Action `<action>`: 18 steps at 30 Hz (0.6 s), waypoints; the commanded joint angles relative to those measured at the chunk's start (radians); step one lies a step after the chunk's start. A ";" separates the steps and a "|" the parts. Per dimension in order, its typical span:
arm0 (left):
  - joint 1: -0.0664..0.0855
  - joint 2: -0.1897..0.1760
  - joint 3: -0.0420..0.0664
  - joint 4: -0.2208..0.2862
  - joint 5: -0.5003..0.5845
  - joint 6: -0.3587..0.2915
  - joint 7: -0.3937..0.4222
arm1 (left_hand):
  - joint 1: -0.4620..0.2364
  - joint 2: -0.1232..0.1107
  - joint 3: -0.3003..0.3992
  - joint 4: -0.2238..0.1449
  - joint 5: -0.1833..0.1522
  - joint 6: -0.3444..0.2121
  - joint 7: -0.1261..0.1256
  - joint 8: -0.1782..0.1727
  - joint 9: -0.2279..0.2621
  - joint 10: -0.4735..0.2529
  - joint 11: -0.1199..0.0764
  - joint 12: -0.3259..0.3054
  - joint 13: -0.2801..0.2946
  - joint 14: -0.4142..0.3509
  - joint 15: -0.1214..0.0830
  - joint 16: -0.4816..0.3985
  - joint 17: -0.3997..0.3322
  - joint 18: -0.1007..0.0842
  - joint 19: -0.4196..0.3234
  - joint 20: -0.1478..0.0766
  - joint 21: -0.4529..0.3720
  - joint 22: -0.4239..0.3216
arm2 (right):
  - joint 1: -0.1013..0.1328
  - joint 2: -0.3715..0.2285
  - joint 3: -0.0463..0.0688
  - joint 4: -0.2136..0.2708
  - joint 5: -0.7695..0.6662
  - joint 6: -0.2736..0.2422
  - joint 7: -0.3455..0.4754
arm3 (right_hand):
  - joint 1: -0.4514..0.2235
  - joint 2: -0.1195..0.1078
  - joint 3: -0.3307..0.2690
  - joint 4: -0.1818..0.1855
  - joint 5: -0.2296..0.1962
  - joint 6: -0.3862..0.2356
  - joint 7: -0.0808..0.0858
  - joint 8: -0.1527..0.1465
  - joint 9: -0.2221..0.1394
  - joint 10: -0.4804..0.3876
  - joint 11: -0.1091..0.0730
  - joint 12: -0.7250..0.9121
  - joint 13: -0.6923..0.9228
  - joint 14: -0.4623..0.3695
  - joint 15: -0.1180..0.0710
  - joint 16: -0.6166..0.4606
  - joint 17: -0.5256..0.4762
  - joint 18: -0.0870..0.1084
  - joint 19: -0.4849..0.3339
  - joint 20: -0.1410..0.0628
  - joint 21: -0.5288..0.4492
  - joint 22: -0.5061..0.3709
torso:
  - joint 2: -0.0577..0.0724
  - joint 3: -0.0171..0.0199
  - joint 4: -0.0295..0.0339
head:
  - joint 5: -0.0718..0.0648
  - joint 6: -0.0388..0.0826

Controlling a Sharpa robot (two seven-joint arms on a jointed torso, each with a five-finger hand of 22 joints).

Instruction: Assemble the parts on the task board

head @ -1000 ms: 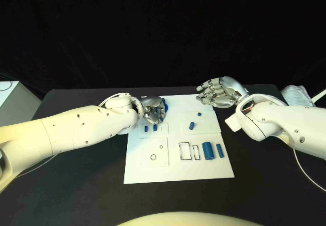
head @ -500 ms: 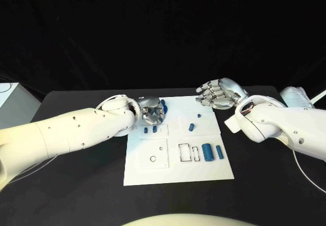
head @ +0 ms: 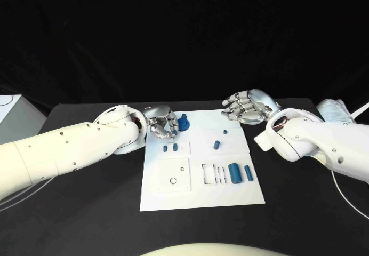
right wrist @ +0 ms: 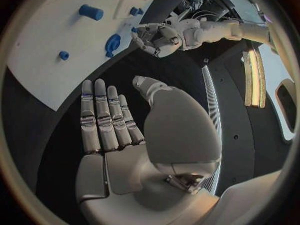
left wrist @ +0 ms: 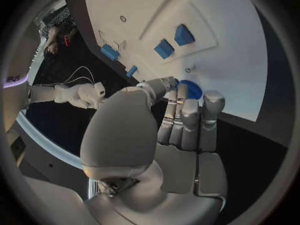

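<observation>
The white task board (head: pixel 201 189) lies in the middle of the black table. My left hand (head: pixel 163 127) hovers at the board's far left corner and pinches a small blue piece (head: pixel 184 122) between thumb and fingers; the left wrist view shows this part (left wrist: pixel 186 89) at the fingertips (left wrist: pixel 181 97). Two small blue pieces (head: pixel 169 148) lie just below that hand. A blue peg (head: pixel 217 143) and two blue cylinders (head: pixel 240 172) lie further right on the board. My right hand (head: pixel 246 105) hangs past the board's far right corner, fingers straight and apart from the thumb, holding nothing (right wrist: pixel 106 120).
A white ribbed object (head: pixel 334 109) lies at the table's far right edge. A pale box (head: pixel 11 109) stands off the table at the left. Empty rectangular slots (head: pixel 209 172) and a square plate with small holes (head: pixel 174 172) mark the board's near half.
My left hand has risen a little and drawn back slightly to the left, uncovering more of the round blue part on the board. The right hand has stayed put.
</observation>
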 commanded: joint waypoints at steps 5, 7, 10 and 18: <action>0.000 -0.018 0.002 0.010 0.024 0.021 0.006 | -0.013 -0.001 -0.001 -0.007 -0.001 0.009 0.001 -0.003 0.001 0.009 -0.001 -0.007 -0.002 0.006 0.001 0.006 0.000 -0.006 0.006 -0.001 0.003 0.000 | -0.002 -0.001 0.000 -0.001 -0.004 0.013 0.006 | 0.001 0.012 0.002 -0.007 0.006 0.007 0.061 0.005 -0.001 -0.001 0.001 0.005 -0.002 0.001 -0.003 -0.003 -0.001 0.006 -0.001 0.001 0.001 -0.001 | -0.001 0.0004 -0.0024 | 0.006 0.000; 0.000 -0.019 0.002 0.005 0.015 0.027 0.002 | -0.014 -0.002 -0.002 -0.007 -0.002 0.009 0.001 -0.004 0.001 0.009 -0.001 -0.008 -0.002 0.007 0.001 0.006 0.000 -0.007 0.007 -0.001 0.004 0.001 | -0.002 -0.001 0.000 -0.001 -0.004 0.013 0.006 | 0.001 0.012 0.002 -0.007 0.006 0.007 0.061 0.005 -0.001 -0.001 0.001 0.005 -0.002 0.001 -0.003 -0.003 -0.001 0.006 -0.001 0.001 0.001 -0.001 | 0.000 0.0010 -0.0024 | 0.007 0.001; 0.000 -0.018 0.002 -0.003 0.005 0.030 -0.003 | -0.014 -0.002 -0.002 -0.007 -0.002 0.009 0.001 -0.004 0.001 0.009 -0.001 -0.008 -0.002 0.007 0.001 0.006 0.000 -0.007 0.007 -0.001 0.004 0.001 | -0.002 -0.001 0.000 -0.001 -0.004 0.013 0.005 | 0.001 0.012 0.002 -0.007 0.006 0.007 0.061 0.005 -0.001 -0.001 0.001 0.005 -0.002 0.001 -0.003 -0.003 -0.001 0.006 -0.001 0.001 0.001 -0.001 | 0.001 0.0001 -0.0016 | 0.007 0.002; 0.000 -0.014 0.002 -0.015 -0.003 0.034 -0.006 | -0.014 -0.001 -0.002 -0.007 -0.002 0.011 0.001 -0.004 0.001 0.010 -0.001 -0.011 -0.003 0.007 0.001 0.007 0.000 -0.007 0.008 -0.001 0.004 0.002 | -0.002 -0.001 0.000 -0.001 -0.004 0.013 0.005 | 0.001 0.012 0.002 -0.007 0.006 0.007 0.061 0.005 -0.001 -0.001 0.001 0.005 -0.002 0.001 -0.003 -0.003 -0.001 0.006 -0.001 0.001 0.001 -0.001 | 0.002 0.0017 -0.0035 | 0.011 0.000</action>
